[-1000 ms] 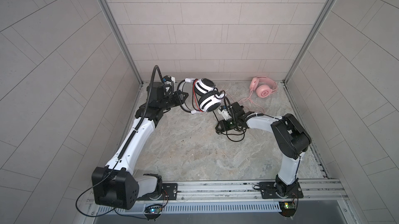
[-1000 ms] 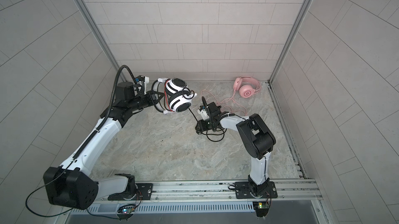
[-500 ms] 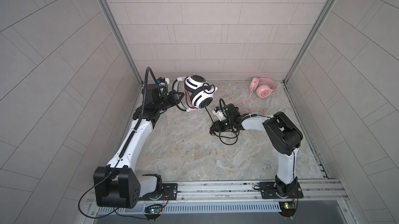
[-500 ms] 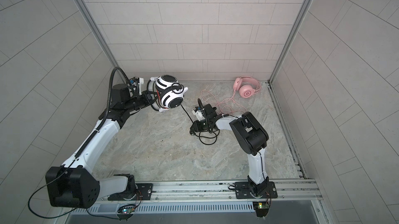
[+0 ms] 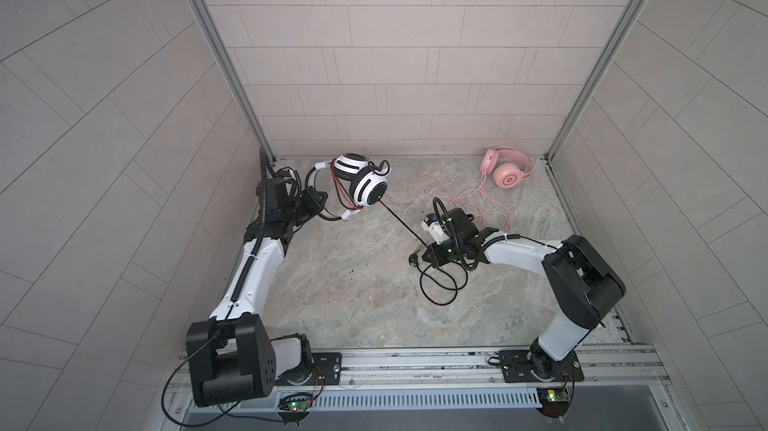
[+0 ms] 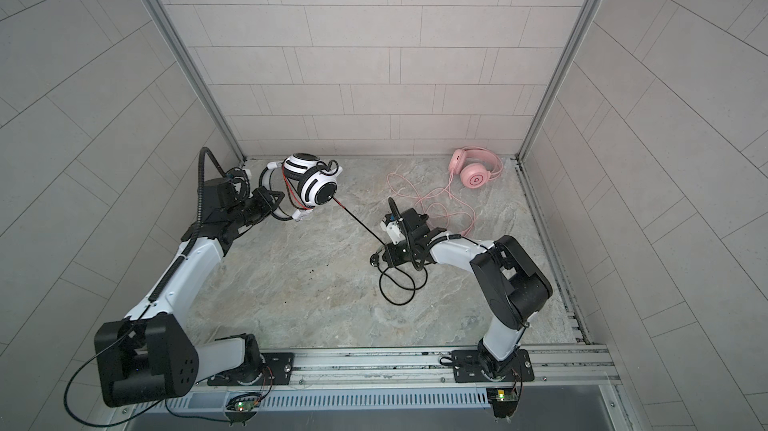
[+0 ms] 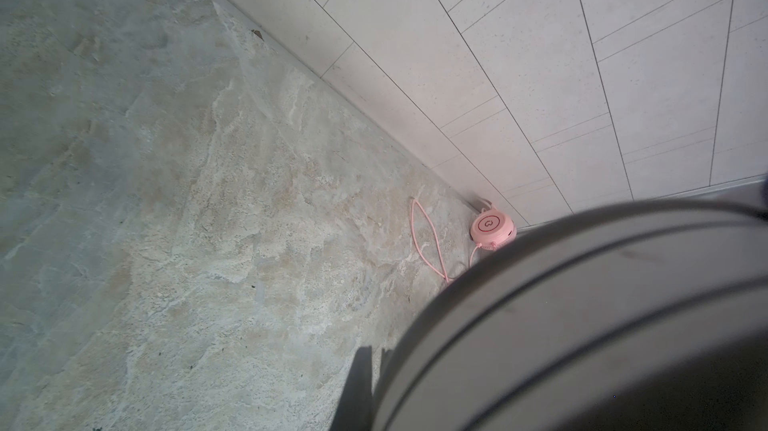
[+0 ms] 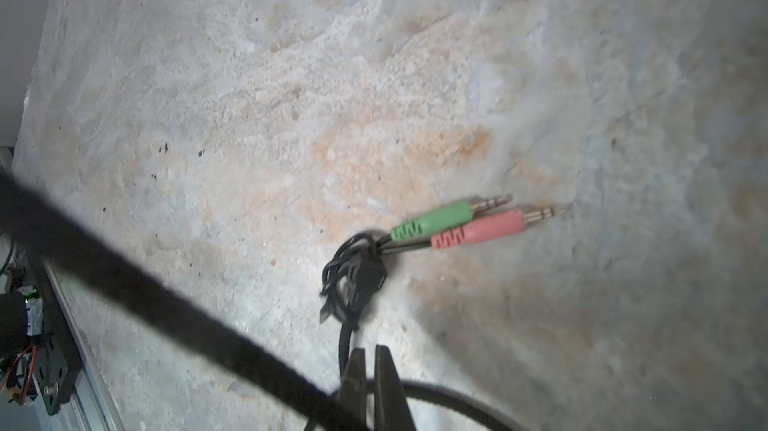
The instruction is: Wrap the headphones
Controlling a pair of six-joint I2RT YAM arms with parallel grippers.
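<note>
The white headphones [image 5: 365,184] with black bands hang above the floor at the back left in both top views. My left gripper [image 5: 319,202] is shut on their headband [image 7: 582,325], which fills the lower right of the left wrist view as a blur. Their black cord [image 5: 401,223] runs taut down to my right gripper [image 5: 420,247], low over the middle of the floor and shut on it. In the right wrist view the cord [image 8: 436,393] crosses between the closed fingertips [image 8: 355,360], and its green and pink plugs [image 8: 457,223] lie just ahead. The pink headphones [image 5: 507,167] lie at the back right.
The thin pink cord [image 5: 469,196] sprawls over the floor [image 5: 353,292] behind my right gripper. A slack loop of black cord [image 5: 440,283] lies in front of it. Tiled walls close in the floor on three sides, and a metal rail [image 5: 415,360] runs along the front.
My left arm has carried the white headphones to the left and back, and the cord has gone taut. My right gripper has closed on the black cord.
</note>
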